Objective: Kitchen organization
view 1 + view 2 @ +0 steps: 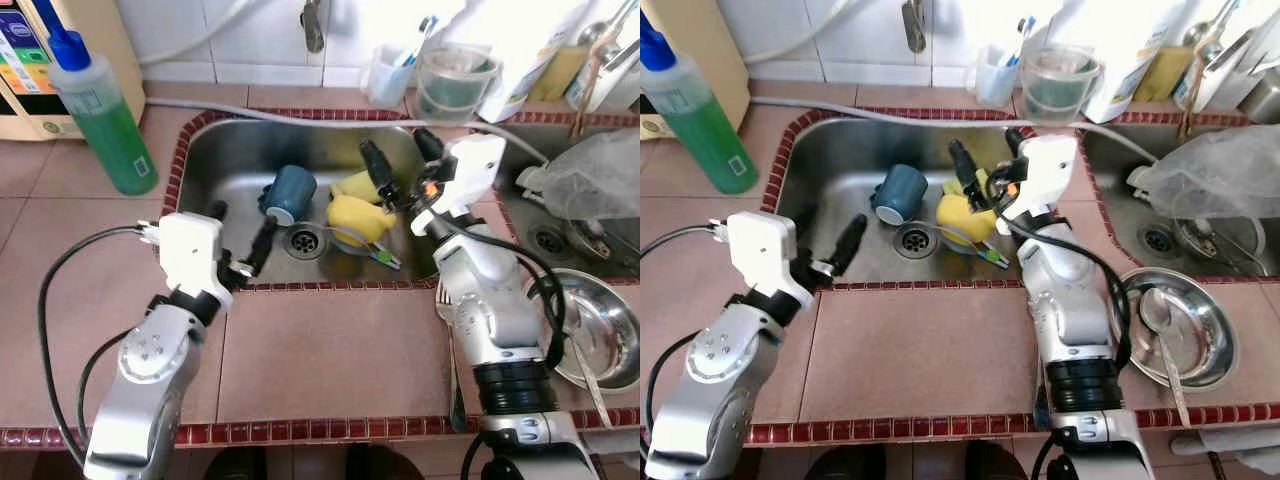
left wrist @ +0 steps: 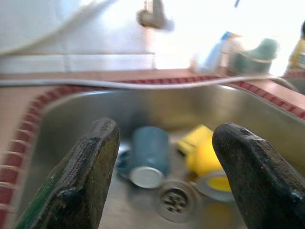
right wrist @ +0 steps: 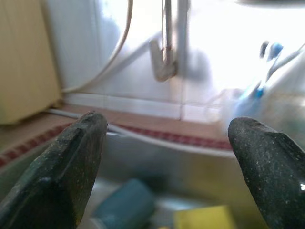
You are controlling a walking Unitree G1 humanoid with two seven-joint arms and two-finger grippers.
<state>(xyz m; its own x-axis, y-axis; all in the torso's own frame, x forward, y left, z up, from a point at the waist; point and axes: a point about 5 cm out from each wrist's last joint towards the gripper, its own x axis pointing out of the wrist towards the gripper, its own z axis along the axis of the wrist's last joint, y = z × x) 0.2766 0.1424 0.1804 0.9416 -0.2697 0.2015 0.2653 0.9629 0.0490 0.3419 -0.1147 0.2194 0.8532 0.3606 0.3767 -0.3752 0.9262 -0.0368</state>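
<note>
A steel sink (image 1: 225,150) is set into the tiled counter in front of me. On its floor a blue mug (image 1: 290,192) lies on its side beside the drain (image 1: 305,240). Just right of the mug are yellow sponges (image 1: 358,215) with a toothbrush-like stick under them. My left gripper (image 1: 240,228) stands open over the sink's front left edge, pointing at the mug (image 2: 150,152) from a short way off. Above the sponges, near the sink's right wall, my right gripper (image 1: 400,155) is open and holds nothing; the mug (image 3: 126,207) lies to its left.
A green soap bottle (image 1: 100,115) stands at the back left. The tap (image 1: 312,25) and a white hose (image 1: 300,120) run behind the sink. Clear cups (image 1: 455,80) stand at the back. Right: a second sink with a plastic bag (image 1: 590,175) and a steel bowl (image 1: 590,330).
</note>
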